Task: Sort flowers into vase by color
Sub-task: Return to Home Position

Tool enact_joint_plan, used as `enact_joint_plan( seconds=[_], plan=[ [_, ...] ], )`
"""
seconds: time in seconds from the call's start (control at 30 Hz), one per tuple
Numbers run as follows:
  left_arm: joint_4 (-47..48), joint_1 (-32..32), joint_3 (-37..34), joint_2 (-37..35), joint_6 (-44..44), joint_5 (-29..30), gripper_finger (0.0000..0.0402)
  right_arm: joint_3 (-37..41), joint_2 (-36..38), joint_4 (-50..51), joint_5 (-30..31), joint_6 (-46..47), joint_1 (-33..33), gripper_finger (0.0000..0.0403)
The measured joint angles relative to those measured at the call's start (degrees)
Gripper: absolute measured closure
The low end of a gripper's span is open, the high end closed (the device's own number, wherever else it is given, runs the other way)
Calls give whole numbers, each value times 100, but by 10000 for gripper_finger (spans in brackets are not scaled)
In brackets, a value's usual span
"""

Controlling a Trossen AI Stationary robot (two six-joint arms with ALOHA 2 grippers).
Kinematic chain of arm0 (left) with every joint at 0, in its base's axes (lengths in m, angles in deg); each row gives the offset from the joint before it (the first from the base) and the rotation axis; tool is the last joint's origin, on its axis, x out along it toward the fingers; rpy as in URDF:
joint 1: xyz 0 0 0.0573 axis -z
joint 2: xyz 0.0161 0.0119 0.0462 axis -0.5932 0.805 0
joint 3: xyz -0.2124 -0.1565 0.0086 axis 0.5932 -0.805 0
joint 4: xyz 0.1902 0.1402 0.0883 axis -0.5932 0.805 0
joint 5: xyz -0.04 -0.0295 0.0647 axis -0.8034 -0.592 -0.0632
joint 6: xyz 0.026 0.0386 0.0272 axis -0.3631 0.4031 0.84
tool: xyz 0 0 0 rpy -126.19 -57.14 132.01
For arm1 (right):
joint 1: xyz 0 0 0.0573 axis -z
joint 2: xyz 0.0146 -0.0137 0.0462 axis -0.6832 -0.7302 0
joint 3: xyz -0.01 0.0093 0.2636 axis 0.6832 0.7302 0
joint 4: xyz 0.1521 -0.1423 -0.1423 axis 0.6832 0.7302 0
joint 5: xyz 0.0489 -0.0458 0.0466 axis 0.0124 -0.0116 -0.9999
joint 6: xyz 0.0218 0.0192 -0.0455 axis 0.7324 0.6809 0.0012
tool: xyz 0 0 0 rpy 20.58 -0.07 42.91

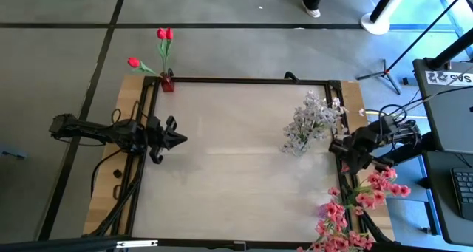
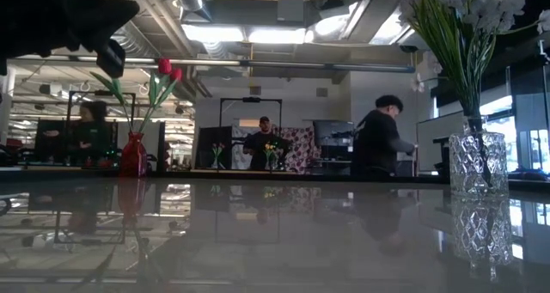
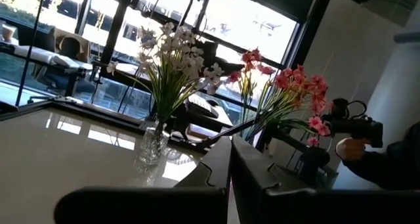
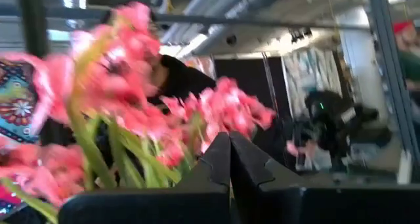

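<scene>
A small red vase (image 1: 168, 83) at the table's far left corner holds red buds (image 1: 164, 34); in the low view they are the red vase (image 2: 132, 155) and red buds (image 2: 163, 67). A clear glass vase (image 2: 478, 164) right of centre holds white blossoms (image 1: 314, 119). Pink blossoms (image 1: 347, 215) spread at the near right corner; what they stand in is hidden. My left gripper (image 1: 177, 140) hovers shut above the table's left side, with nothing in it (image 3: 230, 159). My right gripper (image 1: 334, 144) is shut beside the white flowers, the pink blossoms (image 4: 216, 109) just beyond its fingertips (image 4: 230, 152).
A black frame (image 1: 244, 80) borders the table top. People stand in the room beyond the far edge (image 2: 378, 138). The middle of the table between the two arms holds nothing (image 1: 229, 156).
</scene>
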Motion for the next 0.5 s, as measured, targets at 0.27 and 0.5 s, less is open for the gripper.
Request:
enact_joint_plan(
  seconds=[0.27,0.5],
  plan=[
    [47,0,0,0,150,-1,396,0,0,1513,918,-960,0,402],
    [120,0,0,0,151,-1,396,0,0,1918,1226,-1475,0,402]
  ],
)
